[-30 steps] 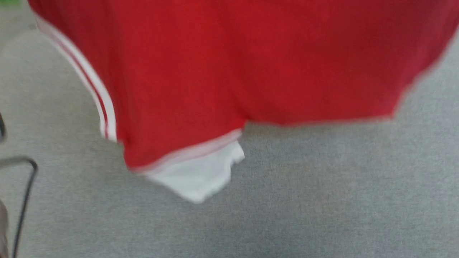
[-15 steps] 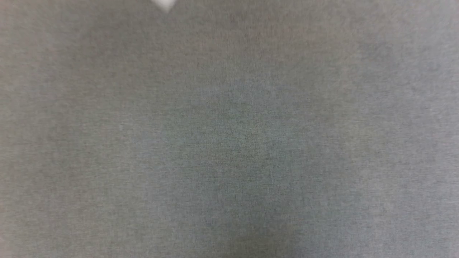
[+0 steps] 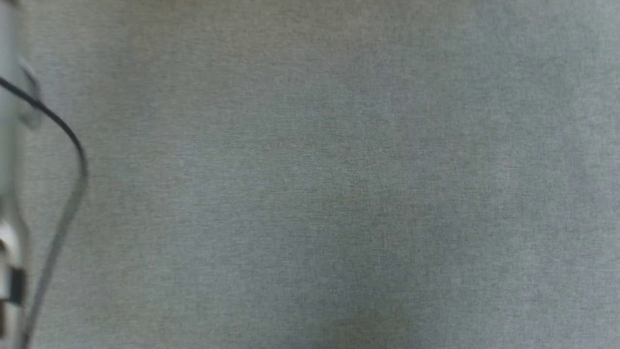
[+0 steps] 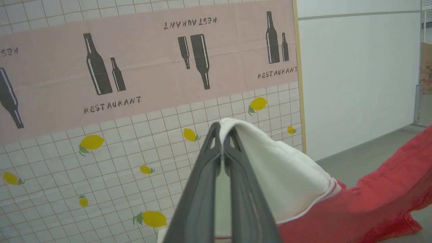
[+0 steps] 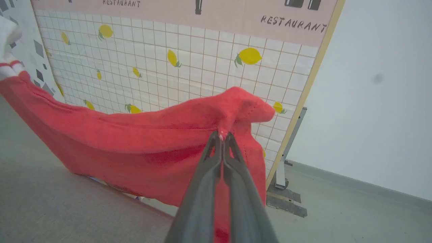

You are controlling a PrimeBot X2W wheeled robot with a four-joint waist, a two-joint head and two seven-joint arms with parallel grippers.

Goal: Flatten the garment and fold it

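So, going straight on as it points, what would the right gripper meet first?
Past the garment it pinches, the right gripper would probably meet the lemon-print panel; depth is unclear.

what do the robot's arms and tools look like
The left tool and right tool each have two long, dark grey fingers tapering to narrow tips, with small slots near them. In the head view, a blurred pale forearm has a black cable looping beside it.
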